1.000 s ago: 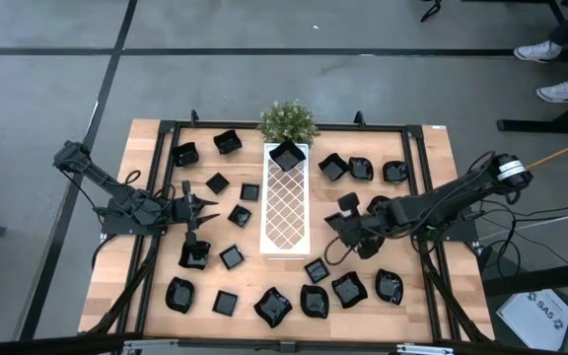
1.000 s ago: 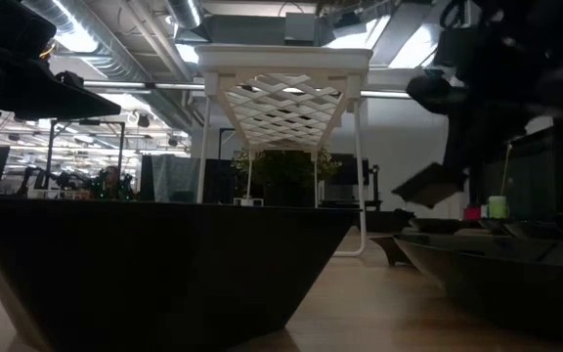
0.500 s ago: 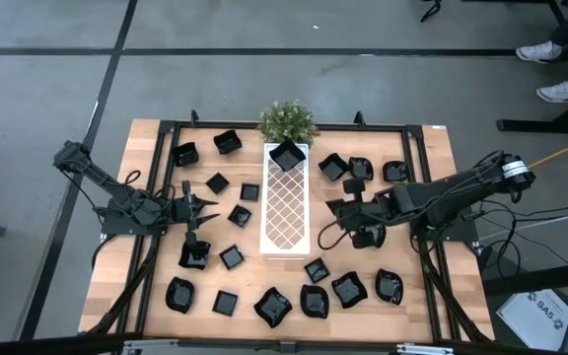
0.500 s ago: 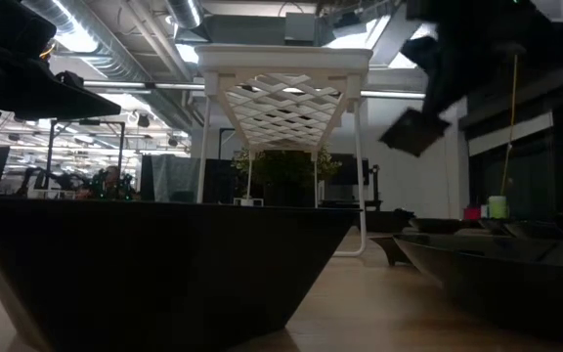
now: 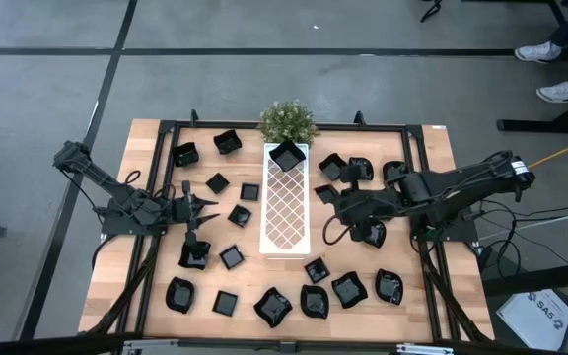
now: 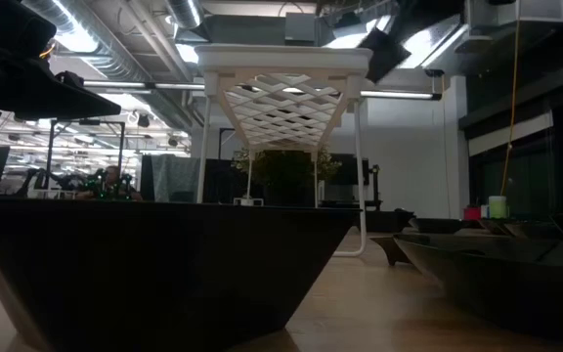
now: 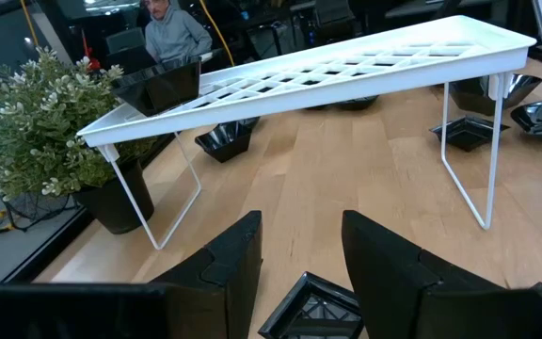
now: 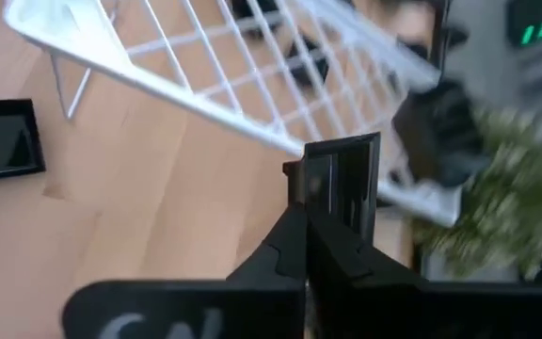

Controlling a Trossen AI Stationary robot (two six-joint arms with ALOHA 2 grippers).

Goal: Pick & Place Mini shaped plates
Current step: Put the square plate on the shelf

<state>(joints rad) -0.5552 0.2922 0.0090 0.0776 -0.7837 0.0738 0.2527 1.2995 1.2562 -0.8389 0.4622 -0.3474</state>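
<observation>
Right fingers (image 8: pixel 307 247) pinching square plate (image 8: pixel 339 179), carried closer to white tray (image 5: pixel 286 202)

About twenty-two black plates (image 5: pixel 232 257), one white tray (image 5: pixel 286 212), one plant (image 5: pixel 287 120), two arms.

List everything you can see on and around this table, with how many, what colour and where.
mini plates: about twenty, glossy black, scattered over the table either side of the tray, plus one on the tray's end nearest the plant
held plate: one, black, square, pinched in the air beside the tray's right edge
tray: one, white lattice on wire legs, centre of the table
plant: one, green, in a dark pot at the far edge, beyond the tray
table: one, light wood with a black frame
person's shoes: two, white, on the floor beyond the table's right corner
left gripper: one, dark, open, hovering over plates left of the tray
right gripper: one, dark, shut on the held plate
</observation>
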